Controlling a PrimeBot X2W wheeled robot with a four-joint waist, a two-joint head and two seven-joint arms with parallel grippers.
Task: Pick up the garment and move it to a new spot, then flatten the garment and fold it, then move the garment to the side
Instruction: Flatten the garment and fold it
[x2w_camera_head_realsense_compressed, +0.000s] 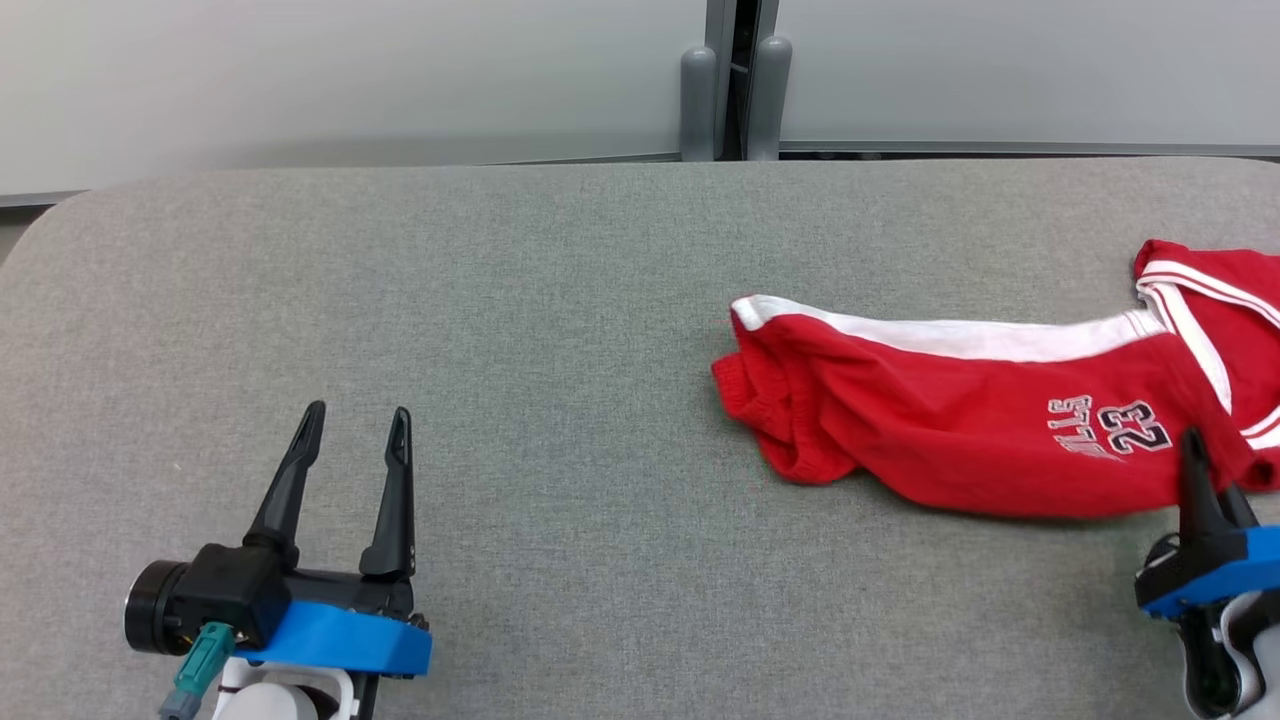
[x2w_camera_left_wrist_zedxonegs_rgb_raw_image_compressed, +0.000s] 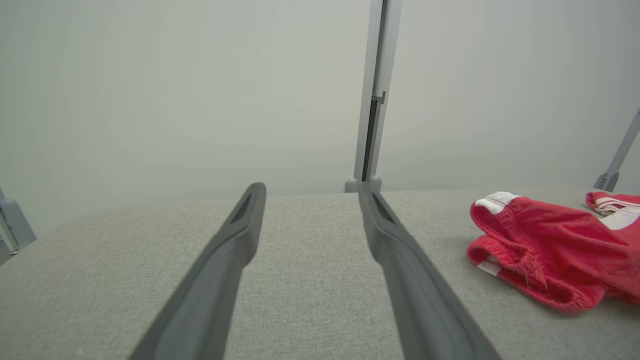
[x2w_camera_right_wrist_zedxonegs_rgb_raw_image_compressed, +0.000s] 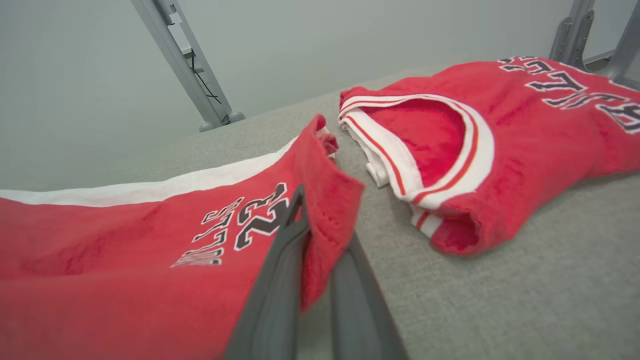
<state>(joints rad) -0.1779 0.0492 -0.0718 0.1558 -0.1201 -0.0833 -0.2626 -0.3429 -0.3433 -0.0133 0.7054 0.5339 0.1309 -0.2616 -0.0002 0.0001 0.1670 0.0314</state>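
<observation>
- One grey table (x2w_camera_head_realsense_compressed: 500, 300), and honestly the task is well under way: the shorts already look doubled lengthwise.
- Two red pieces of clothing on it. The red shorts (x2w_camera_head_realsense_compressed: 950, 420) with the 23 print lie right of the middle, and I'd say that's the garment in play. The red jersey (x2w_camera_head_realsense_compressed: 1220, 300) sits just beside them at the far right.
- Two grippers. The right gripper (x2w_camera_head_realsense_compressed: 1205, 478) is pinched tight on the shorts' hem, so folding looks like the current step. The left gripper (x2w_camera_head_realsense_compressed: 358, 410) has its fingers spread wide over bare table, well apart from the cloth.
</observation>
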